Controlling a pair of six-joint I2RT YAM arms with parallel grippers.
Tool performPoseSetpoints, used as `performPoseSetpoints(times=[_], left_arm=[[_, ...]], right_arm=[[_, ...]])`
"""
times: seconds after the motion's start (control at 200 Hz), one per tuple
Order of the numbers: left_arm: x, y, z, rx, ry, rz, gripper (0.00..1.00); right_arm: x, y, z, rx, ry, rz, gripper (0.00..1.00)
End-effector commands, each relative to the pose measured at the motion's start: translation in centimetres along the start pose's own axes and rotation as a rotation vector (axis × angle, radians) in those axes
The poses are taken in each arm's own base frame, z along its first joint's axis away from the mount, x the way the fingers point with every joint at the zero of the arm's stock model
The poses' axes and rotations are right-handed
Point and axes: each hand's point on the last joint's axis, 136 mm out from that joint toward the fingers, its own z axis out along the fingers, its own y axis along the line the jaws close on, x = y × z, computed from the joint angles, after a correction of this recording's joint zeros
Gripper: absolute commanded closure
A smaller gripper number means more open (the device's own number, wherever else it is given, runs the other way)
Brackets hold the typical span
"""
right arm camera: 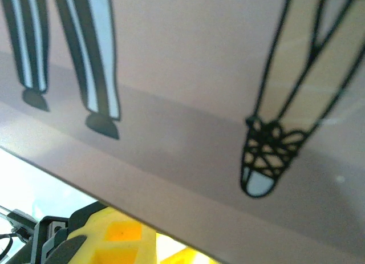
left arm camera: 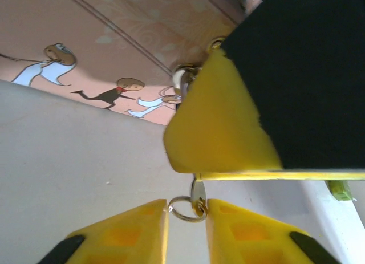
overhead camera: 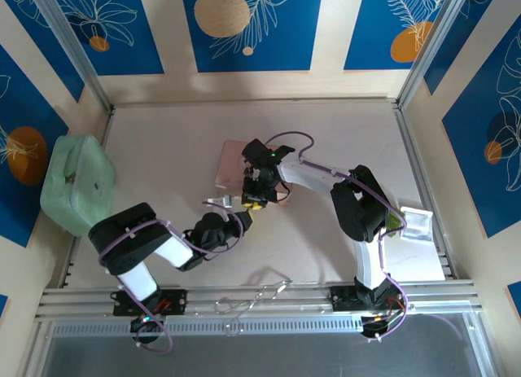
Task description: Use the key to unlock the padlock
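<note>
- Top view: the left claw (overhead camera: pixel 238 217) and the right claw (overhead camera: pixel 256 196) meet tip to tip mid-counter (overhead camera: pixel 326 133), at the near edge of a pink tin (overhead camera: pixel 232 164). A green case (overhead camera: pixel 77 181) sits well apart at the left wall.
- Left wrist view: the left claw (left arm camera: pixel 187 210) is nearly closed, and a key ring (left arm camera: pixel 177 216) spans the narrow gap, touching both tips. The key (left arm camera: pixel 198 191) rises from the ring to under the right claw's big yellow finger (left arm camera: pixel 222 127).
- A small silvery piece (left arm camera: pixel 182 77) sits at that finger's upper edge against the tin. I cannot tell if it belongs to the padlock.
- Right wrist view: the tin's drawn legs are close up, with one yellow finger (right arm camera: pixel 114 241) below. The right claw is nearly closed.
</note>
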Motion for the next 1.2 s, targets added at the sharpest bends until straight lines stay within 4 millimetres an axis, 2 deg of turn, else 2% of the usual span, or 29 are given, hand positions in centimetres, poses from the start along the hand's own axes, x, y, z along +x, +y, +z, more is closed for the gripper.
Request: performPoseSetpoints(times=[0.0, 0.33, 0.405, 0.475, 0.585, 0.71, 0.765, 0.85, 1.08, 1.196], left_arm=[[-0.9, -0.9, 0.6, 0.037, -0.023, -0.005, 0.80], [-1.1, -0.4, 0.8, 0.014, -0.032, -0.029, 0.98], [-1.1, 0.0, 0.8, 0.001, -0.033, -0.043, 1.00], [-1.1, 0.3, 0.7, -0.009, -0.035, -0.053, 1.00], [-1.0, 0.3, 0.6, -0.003, -0.039, -0.069, 1.00], [-0.7, 0.6, 0.6, 0.002, -0.037, -0.089, 1.00], [-0.6, 0.6, 0.6, 0.007, -0.037, -0.093, 1.00], [-0.5, 0.6, 0.7, 0.011, -0.034, -0.098, 1.00], [-0.6, 0.5, 0.5, 0.017, -0.040, -0.102, 1.00], [-0.7, 0.4, 0.4, 0.018, -0.042, -0.103, 1.00]], right_arm=[[3.2, -1.3, 2.1, 0.004, 0.160, 0.083, 1.00], [3.1, -1.2, 2.0, 0.007, 0.142, 0.082, 1.00], [2.9, -1.2, 1.7, 0.015, 0.112, 0.081, 0.97], [2.7, -1.3, 1.4, 0.022, 0.068, 0.078, 0.88], [2.1, -0.9, 0.2, 0.031, -0.057, 0.050, 0.65], [1.4, -0.7, -1.3, 0.045, -0.236, 0.035, 0.58], [1.4, -0.7, -1.8, 0.053, -0.307, 0.035, 0.51], [1.2, -0.4, -1.7, 0.039, -0.367, 0.043, 0.46], [-0.1, 0.5, -0.1, 0.056, -0.413, 0.009, 0.48], [-0.7, 0.6, 0.1, 0.053, -0.459, -0.001, 0.49]])
